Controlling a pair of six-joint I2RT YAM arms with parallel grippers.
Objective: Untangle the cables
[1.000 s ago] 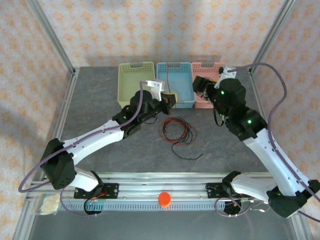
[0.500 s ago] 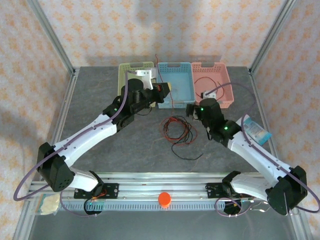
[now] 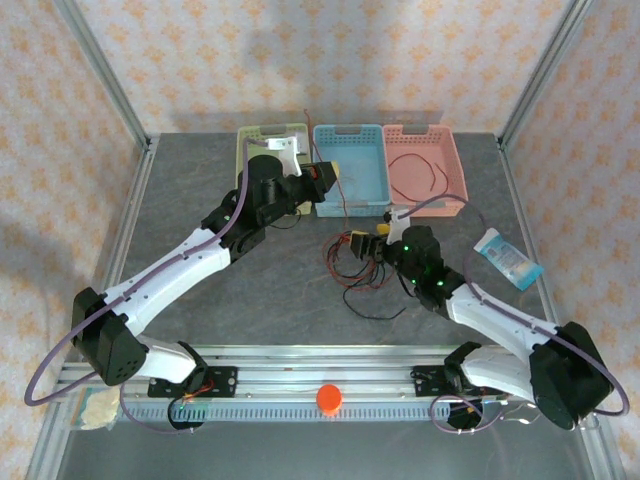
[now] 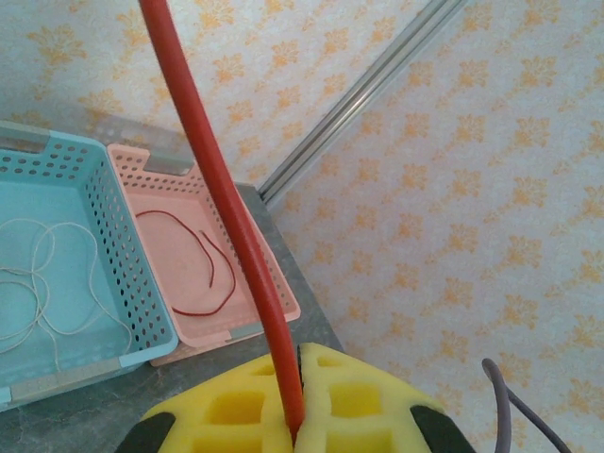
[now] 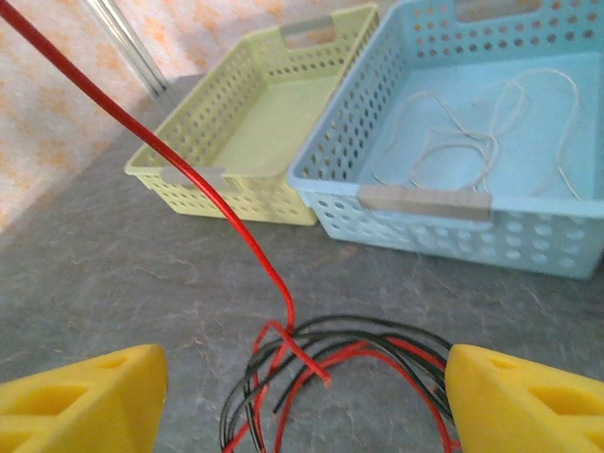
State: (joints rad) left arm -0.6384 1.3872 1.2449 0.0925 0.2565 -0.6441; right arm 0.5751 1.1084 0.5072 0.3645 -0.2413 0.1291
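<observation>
Left gripper [image 4: 294, 401] is clenched on a thin red cable [image 4: 219, 184], which is pinched between the yellow pads. The strand rises above the pads and, in the right wrist view, slants down into the tangle of red and black wire loops [image 3: 352, 268]. The tangle lies on the grey stone-look table [image 3: 200, 190], just in front of the baskets. Right gripper [image 5: 307, 387] hangs spread wide just over that tangle, holding nothing. Cables look light, limp and springy in their coils, and the sheath is probably slick. I'd pinch one strand near where it leaves the knot, not the bundle. A whitish wire [image 5: 472, 142] lies in the pale blue perforated plastic basket [image 5: 444, 231]. One red wire [image 4: 203, 274] lies in the pink basket [image 4: 260, 283]. The yellow-green basket [image 5: 217, 193] looks empty. There's open table on the near side and to the left. The basket rims close behind could snag a lifted loop.
</observation>
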